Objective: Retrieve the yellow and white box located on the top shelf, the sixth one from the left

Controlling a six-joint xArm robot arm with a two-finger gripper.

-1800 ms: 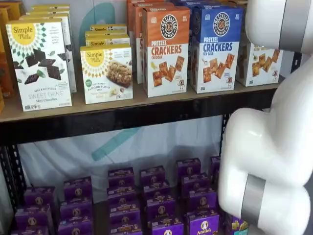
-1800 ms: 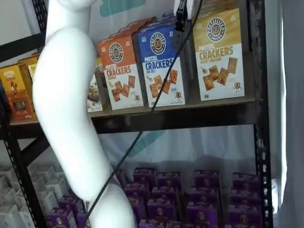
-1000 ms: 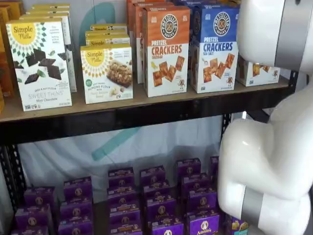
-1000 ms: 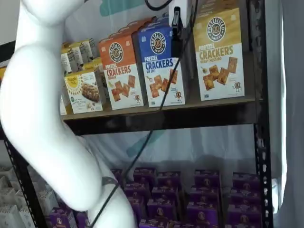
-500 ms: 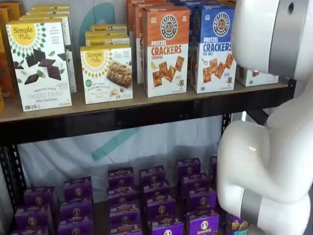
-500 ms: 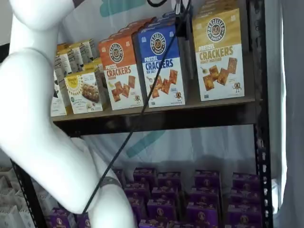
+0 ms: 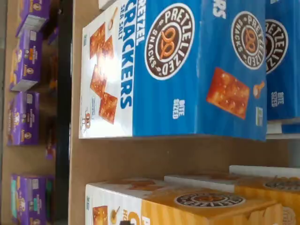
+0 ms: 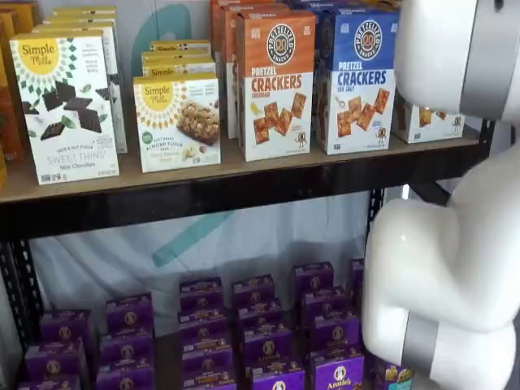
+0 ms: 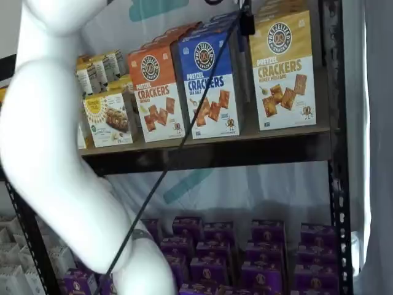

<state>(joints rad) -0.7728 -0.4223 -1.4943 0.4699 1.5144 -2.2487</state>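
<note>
Wrist view, task box: the yellow and white box [image 7: 187,206] of Pretzel Crackers stands on the tan board of the top shelf [image 7: 140,154], with a strip of bare board between it and the blue Sea Salt box [image 7: 187,70].
Wrist view, fingers: none show here.
Wrist view, lower level: purple boxes [image 7: 26,117] lie beyond the black front rail.
Shelf view, task box: only the white lower part of the yellow and white box [image 8: 426,122] shows, at the right end of the top shelf [image 8: 203,175], behind the white arm [image 8: 447,268].
Shelf view, neighbours: the blue Sea Salt box [image 8: 357,81], then the orange Cheddar box [image 8: 276,81].
Shelf view, fingers: the fingers [image 9: 246,23] show as one dark tip at the picture's top edge, with a black cable [image 9: 184,141] beside it; spread wide, gripping nothing.
Shelf view, relation: the yellow and white box [image 9: 284,70] stands upright on the top shelf [image 9: 245,144], its upper left corner just beside the tip.
</note>
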